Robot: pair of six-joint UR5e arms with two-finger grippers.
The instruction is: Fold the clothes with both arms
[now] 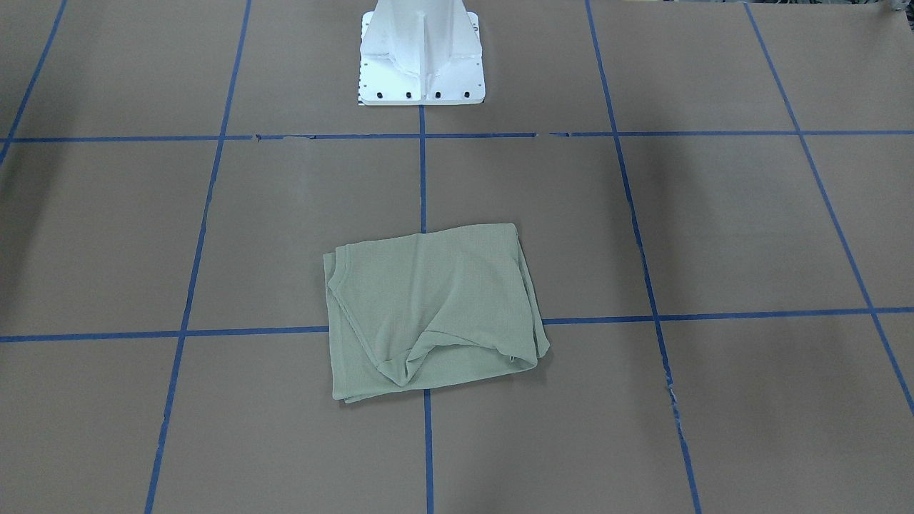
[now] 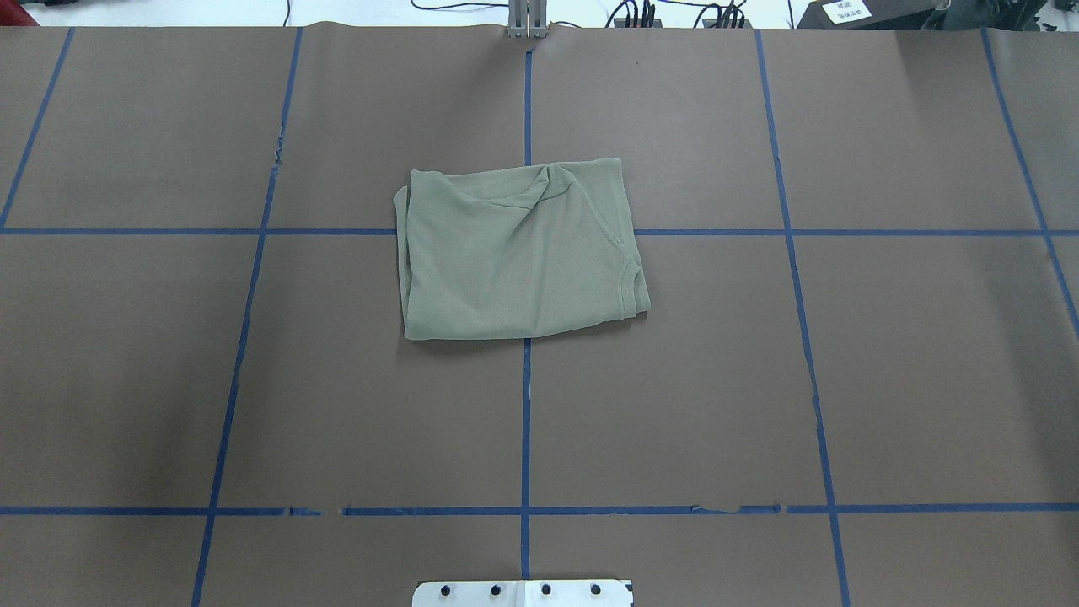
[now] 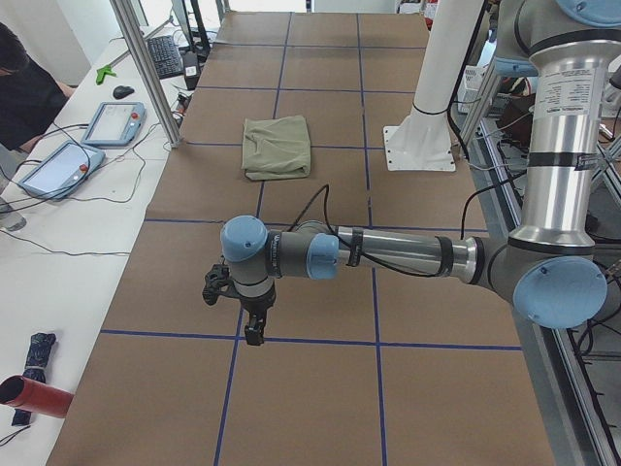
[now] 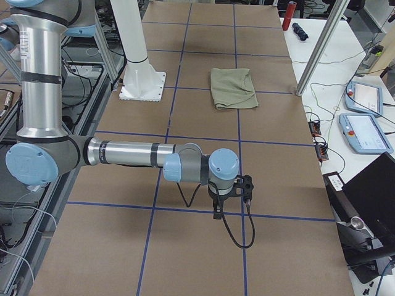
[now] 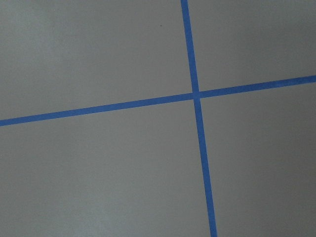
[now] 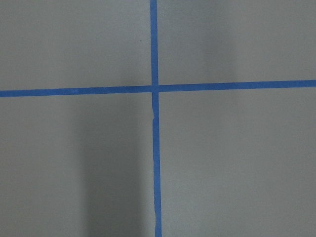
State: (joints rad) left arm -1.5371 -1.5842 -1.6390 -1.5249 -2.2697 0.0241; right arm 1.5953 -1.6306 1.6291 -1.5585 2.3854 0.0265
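Front-facing view, pale sage-green knit shirt point(image 1: 432, 314) folded to a rough rectangle, laid mid brown blue-taped tabletop point(image 1: 714, 235), left side view, black left end effector point(image 3: 252, 330) held well apart from it, openness cannot be told, right side view, black right end effector point(image 4: 217, 209) likewise, openness cannot be told

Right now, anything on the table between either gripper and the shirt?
Nothing visible. The shirt lies folded mid-table; the left gripper and right gripper hang over the table toward opposite ends, only tape lines between. The white pedestal stands clear of both paths.
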